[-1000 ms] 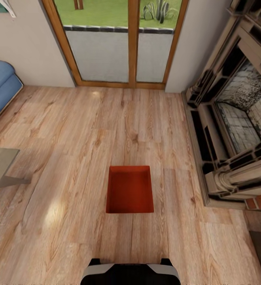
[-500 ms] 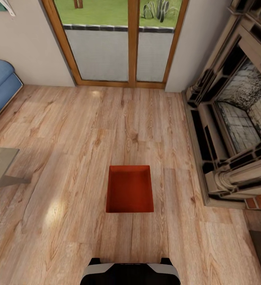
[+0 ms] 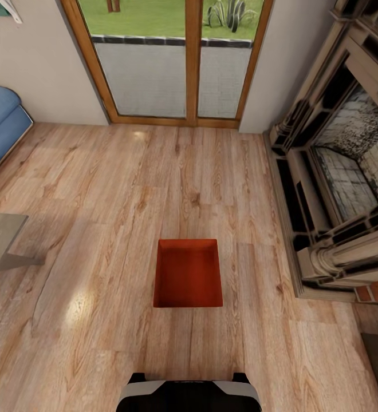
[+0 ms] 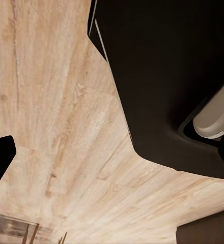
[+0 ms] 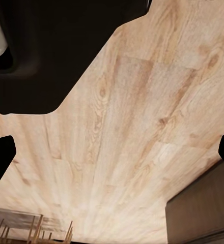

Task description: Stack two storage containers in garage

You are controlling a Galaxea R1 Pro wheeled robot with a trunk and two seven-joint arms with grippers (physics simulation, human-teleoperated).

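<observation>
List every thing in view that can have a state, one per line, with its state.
storage container: empty, open top up, flat on the wood plank floor, nothing touching it.
glass doors: shut.
fireplace: unlit, firebox bare.
blue sofa: nothing on the part that shows.
right gripper: fingertips wide apart at the picture's edges, open, holding nothing.
left gripper: one fingertip shows over bare floor; open or shut cannot be told.
</observation>
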